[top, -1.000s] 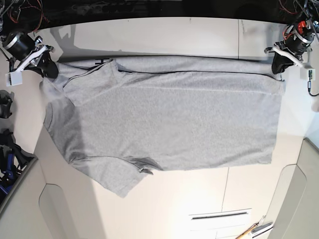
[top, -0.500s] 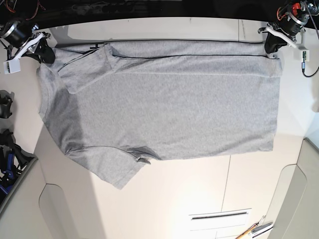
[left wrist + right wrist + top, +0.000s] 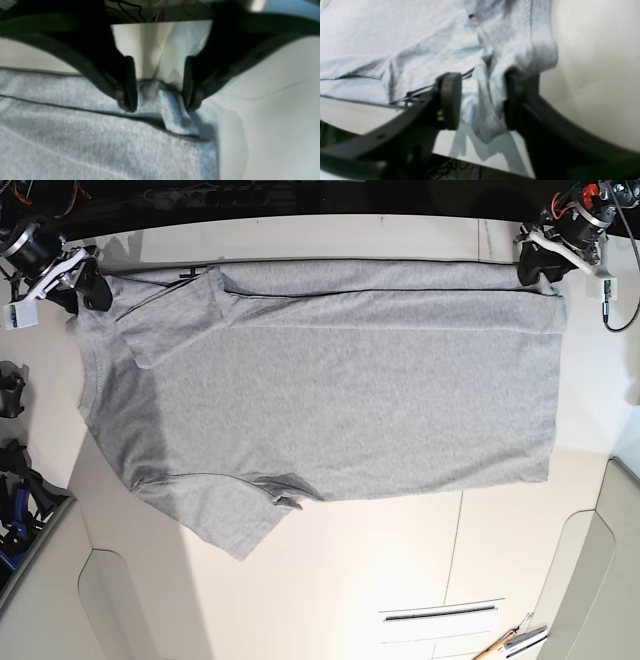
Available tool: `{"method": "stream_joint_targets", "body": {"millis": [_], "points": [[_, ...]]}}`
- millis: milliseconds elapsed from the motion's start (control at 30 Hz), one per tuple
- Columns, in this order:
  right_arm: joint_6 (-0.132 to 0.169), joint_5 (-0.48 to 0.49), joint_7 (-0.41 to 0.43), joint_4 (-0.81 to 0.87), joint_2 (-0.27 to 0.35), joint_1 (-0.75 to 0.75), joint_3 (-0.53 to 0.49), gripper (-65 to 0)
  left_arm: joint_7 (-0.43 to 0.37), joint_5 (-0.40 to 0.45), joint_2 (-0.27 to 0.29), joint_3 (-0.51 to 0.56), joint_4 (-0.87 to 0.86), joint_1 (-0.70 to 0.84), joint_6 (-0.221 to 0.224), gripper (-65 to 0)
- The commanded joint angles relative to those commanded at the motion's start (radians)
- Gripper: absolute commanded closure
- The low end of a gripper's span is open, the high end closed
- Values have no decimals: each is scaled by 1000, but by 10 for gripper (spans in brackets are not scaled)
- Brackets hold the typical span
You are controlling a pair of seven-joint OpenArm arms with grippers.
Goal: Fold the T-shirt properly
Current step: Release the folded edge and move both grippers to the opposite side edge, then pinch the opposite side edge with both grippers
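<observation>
The T-shirt (image 3: 330,390) lay spread on the white worktop (image 3: 400,570), plain grey side up, with its far long edge already turned over into a narrow band along the back. The neck end was at the base view's left and the hem end at its right.

The left pincer (image 3: 158,100) was at the far hem corner. Its jaws stood apart, with a small fold of the hem between them and touching only one side, so it did not hold the cloth. The right pincer (image 3: 480,100) was at the far shoulder corner, also partly open, and a bunched piece of cloth hung between its jaws; I could not tell if it was really clamped.

I judged the cotton to be light, soft and quite limp. It would sag and wrinkle when lifted, so it is best taken at two corners or seams together, where the hem is thicker, and kept stretched between both arms.

One sleeve (image 3: 235,525) stuck out toward the near side and could drag during a fold. Some tools (image 3: 510,642) lay at the near edge and cables (image 3: 615,290) hung at the right, all well apart from the cloth
</observation>
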Motion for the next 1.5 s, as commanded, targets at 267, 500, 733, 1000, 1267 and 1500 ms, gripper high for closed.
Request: {"method": "stream_joint_targets", "body": {"millis": [267, 500, 733, 1000, 1267, 1500], "points": [[-4, 20, -1, 0, 0, 10, 162, -276, 57, -84, 0, -85, 0, 0, 0, -338], [-16, 13, 3, 0, 8, 98, 233, -276, 57, -172, 0, -264, 0, 0, 0, -343], [-27, -27, 11, -3, 28, 241, 233, -276, 58, -185, -11, -282, 0, -40, 0, -379], [-28, -44, 19, -62, 28, 419, 213, -276, 87, -157, -103, -282, 0, -177, 1, -379], [-28, -178, 135, -341, 33, 602, 33, -276, 56, -44, -180, -171, -54, -330, 48, -379], [-29, -353, 266, -643, 33, 809, -104, -276, 26, 60, -205, 3, -266, -557, 81, -379]]}}
